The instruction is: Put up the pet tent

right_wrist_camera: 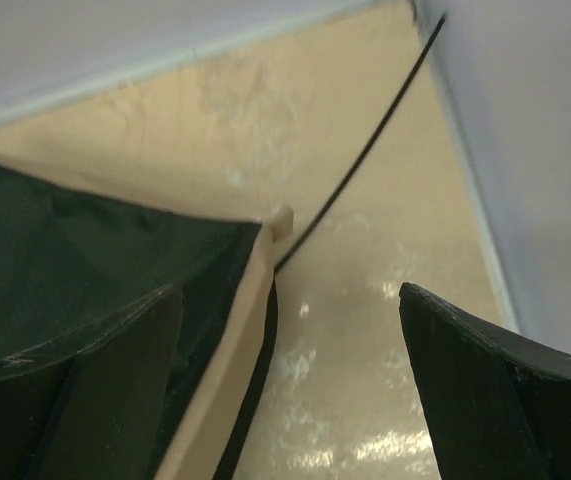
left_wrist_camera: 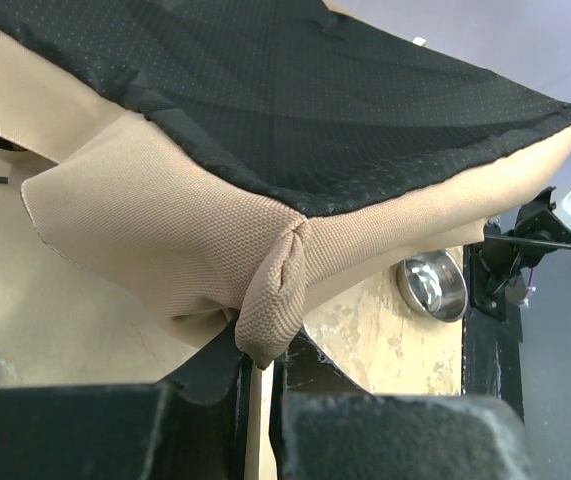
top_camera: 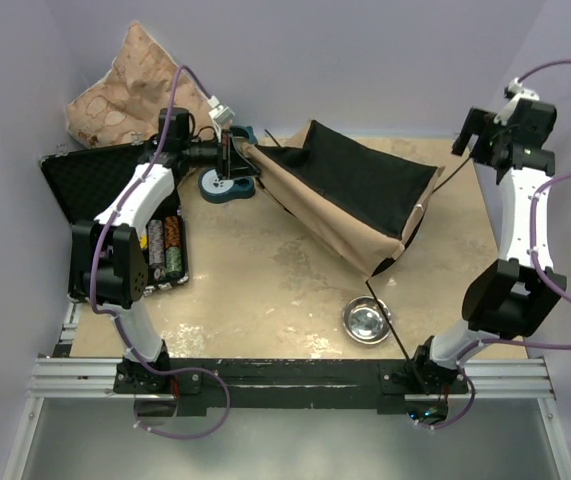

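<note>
The pet tent point(top_camera: 350, 195) is spread out over the middle of the table, its left end held up, with its tan fabric underneath and its black lining facing up. My left gripper point(top_camera: 242, 160) is at the tent's left end, shut on a folded tan corner of the pet tent point(left_wrist_camera: 273, 300). The jaws pinch the fold's tip at my left gripper point(left_wrist_camera: 260, 362). My right gripper point(top_camera: 468, 140) hangs open above the table's far right corner. In the right wrist view my right gripper point(right_wrist_camera: 290, 292) is spread wide over the tent's corner point(right_wrist_camera: 250, 300) and a thin dark pole point(right_wrist_camera: 365, 150). It touches neither.
A tan patterned pillow point(top_camera: 130, 85) leans in the back left corner. An open black case point(top_camera: 115, 215) holding small items lies at the left, and a blue round object point(top_camera: 220, 187) sits under the left wrist. A metal bowl point(top_camera: 367, 320) stands near the front, with another dark pole point(top_camera: 390, 325) beside it.
</note>
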`<action>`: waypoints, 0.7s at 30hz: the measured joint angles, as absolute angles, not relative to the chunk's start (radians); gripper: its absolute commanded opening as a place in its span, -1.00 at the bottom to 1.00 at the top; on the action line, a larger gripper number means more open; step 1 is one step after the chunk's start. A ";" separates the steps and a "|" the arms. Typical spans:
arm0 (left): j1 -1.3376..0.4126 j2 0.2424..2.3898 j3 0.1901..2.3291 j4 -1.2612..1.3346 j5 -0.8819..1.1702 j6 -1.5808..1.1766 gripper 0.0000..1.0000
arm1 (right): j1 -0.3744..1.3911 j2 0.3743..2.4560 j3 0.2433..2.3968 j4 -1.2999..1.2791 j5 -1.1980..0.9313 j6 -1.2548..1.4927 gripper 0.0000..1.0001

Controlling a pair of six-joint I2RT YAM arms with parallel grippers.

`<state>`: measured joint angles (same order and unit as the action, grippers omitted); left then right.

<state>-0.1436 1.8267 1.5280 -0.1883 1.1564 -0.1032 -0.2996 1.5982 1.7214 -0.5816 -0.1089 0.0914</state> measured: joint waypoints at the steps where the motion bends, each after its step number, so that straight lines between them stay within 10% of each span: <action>1: -0.143 1.827 1.528 -0.205 1.156 -0.084 -1.00 | -0.308 1.612 1.680 -0.581 -0.130 0.092 0.86; 21: -0.127 1.827 1.528 -0.476 1.125 0.200 -1.00 | -0.323 1.810 1.412 -0.286 -0.416 0.211 0.61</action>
<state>-0.1272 1.8267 1.5280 -0.4759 1.1248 0.2005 -0.3233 1.8099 1.4120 -0.2859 -0.4164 0.2111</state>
